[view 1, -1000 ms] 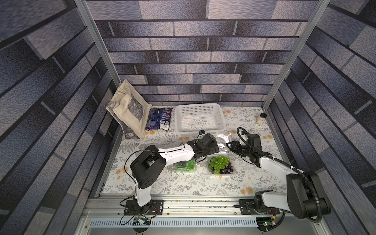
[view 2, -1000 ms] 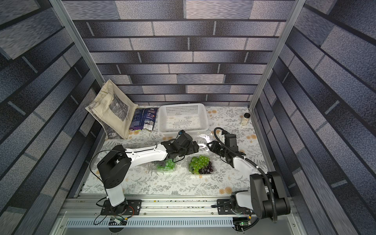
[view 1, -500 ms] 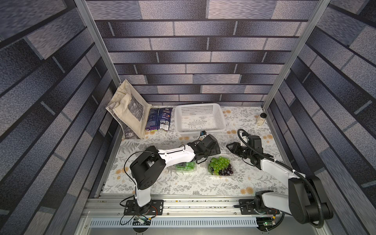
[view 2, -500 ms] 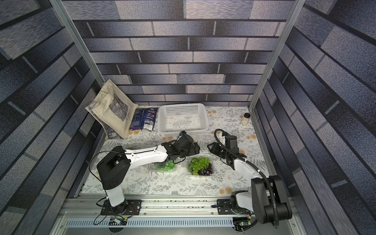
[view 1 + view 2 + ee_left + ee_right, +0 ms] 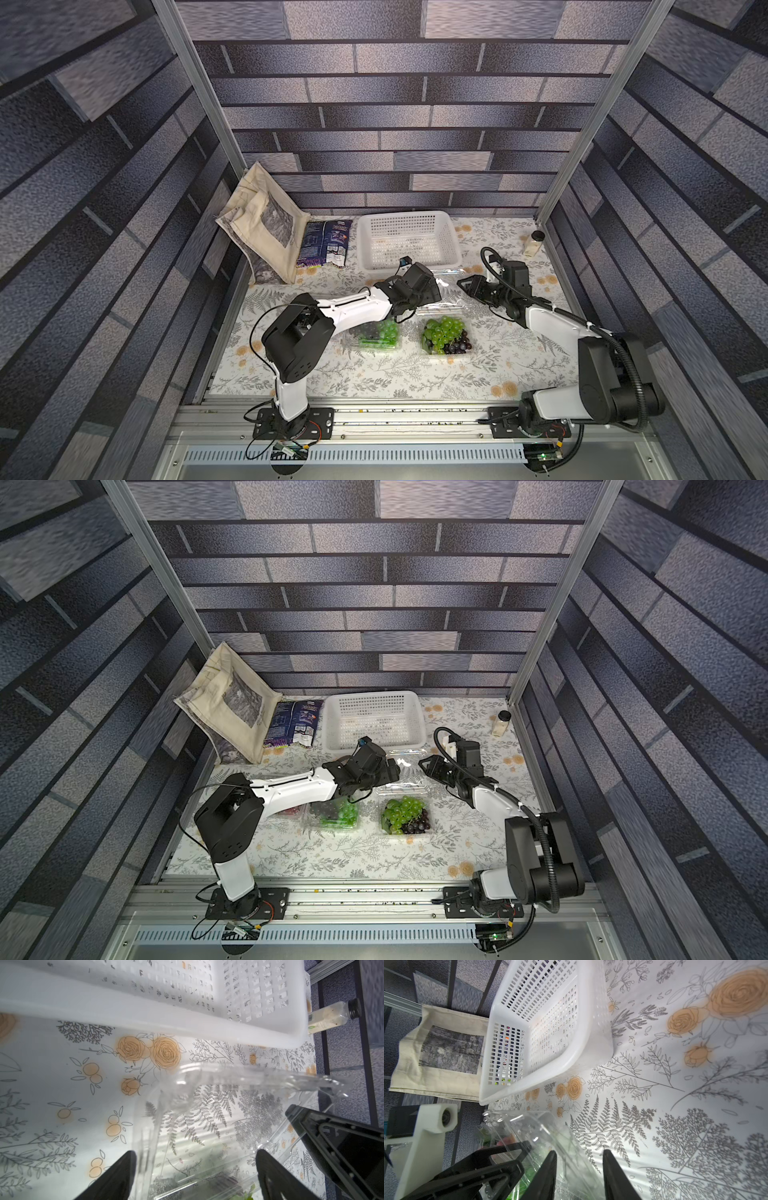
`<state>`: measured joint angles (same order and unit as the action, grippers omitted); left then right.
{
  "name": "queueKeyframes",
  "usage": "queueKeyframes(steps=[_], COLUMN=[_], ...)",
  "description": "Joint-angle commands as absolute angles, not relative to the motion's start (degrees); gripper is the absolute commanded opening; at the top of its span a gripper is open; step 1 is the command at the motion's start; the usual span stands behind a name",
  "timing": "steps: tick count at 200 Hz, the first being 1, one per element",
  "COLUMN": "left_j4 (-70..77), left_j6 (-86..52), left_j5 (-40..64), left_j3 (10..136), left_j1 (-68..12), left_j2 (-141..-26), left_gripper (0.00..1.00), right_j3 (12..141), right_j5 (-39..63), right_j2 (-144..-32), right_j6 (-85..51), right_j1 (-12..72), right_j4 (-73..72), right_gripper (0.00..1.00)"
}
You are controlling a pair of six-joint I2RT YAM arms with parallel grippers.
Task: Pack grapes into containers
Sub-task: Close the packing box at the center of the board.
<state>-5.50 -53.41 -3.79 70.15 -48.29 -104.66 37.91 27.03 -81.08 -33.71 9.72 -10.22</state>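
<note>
Grapes point(image 5: 441, 332): a green bunch with dark ones at its near corner. It lies in the right container point(image 5: 445, 355), mid-table between your two arms.
Lid point(image 5: 228, 1105): clear and hinged on that container, raised and tilted back toward the basket point(image 5: 409, 216).
Second container point(image 5: 395, 345): just left of the first, partly under your left arm, with dark and bright green grapes inside.
Red grapes point(image 5: 293, 811): a glimpse on the near side of your left forearm in a top view; you cannot tell what they sit in.
Left gripper point(image 5: 195, 1152): jaws spread wide, one finger on each side of the raised lid. You cannot tell whether the pads press it.
Right gripper point(image 5: 579, 1152): jaws partly apart, with the tablecloth point(image 5: 374, 374) showing in the gap. It sits just beside the lid, facing your left gripper.
Basket: white and perforated, just behind the lid.
Snack bag point(image 5: 326, 245): dark blue, lying flat left of the basket; its print is too small for you to read.
Tote bag point(image 5: 262, 224): cream with a grey printed panel, leaning in the back left corner; any wording is illegible.
Bottle point(image 5: 328, 1016): small and clear with a black cap, back right. Its label carries a green mark; the lettering is unreadable.
</note>
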Motion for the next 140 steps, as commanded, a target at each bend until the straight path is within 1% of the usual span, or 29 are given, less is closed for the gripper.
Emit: queueKeyframes(steps=[1,22,43,92,105,128,140], left_j4=[-5.6,-5.6,-5.6,-5.9,-6.5,-7.1,-7.2], left_j6=[-51.1,-50.6,-50.2,-49.0,-48.4,-47.7,-47.2], left_j5=[-3.7,-3.6,-3.5,-3.3,-3.5,-3.0,-3.1], left_j3=[72.8,73.9,74.7,77.4,78.5,79.6,79.7], left_j1=[-47.7,-47.4,-47.2,-46.2,-45.8,-45.0,-44.8], left_j2=[-102.7,-102.9,-103.0,-104.1,-104.5,-104.6,-104.1], left_gripper=[0.93,0.93,0.93,0.93,0.93,0.93,0.93], right_j3=[40.6,41.7,42.5,44.9,45.5,46.0,46.3], right_j5=[29.3,30.1,30.7,31.6,31.7,32.7,33.9], right_j2=[-82.5,-83.2,-84.1,-86.0,-86.3,-86.2,-86.2], right_j6=[-34.3,-34.6,-35.0,-35.4,-35.2,-34.9,-34.4], right_j1=[10.0,10.0,9.9,9.9,10.0,10.0,10.0], right_j4=[-12.8,-13.3,-13.8,-14.4,-14.6,-15.4,-15.6], right_gripper=[0.38,0.38,0.33,0.33,0.36,0.48,0.52])
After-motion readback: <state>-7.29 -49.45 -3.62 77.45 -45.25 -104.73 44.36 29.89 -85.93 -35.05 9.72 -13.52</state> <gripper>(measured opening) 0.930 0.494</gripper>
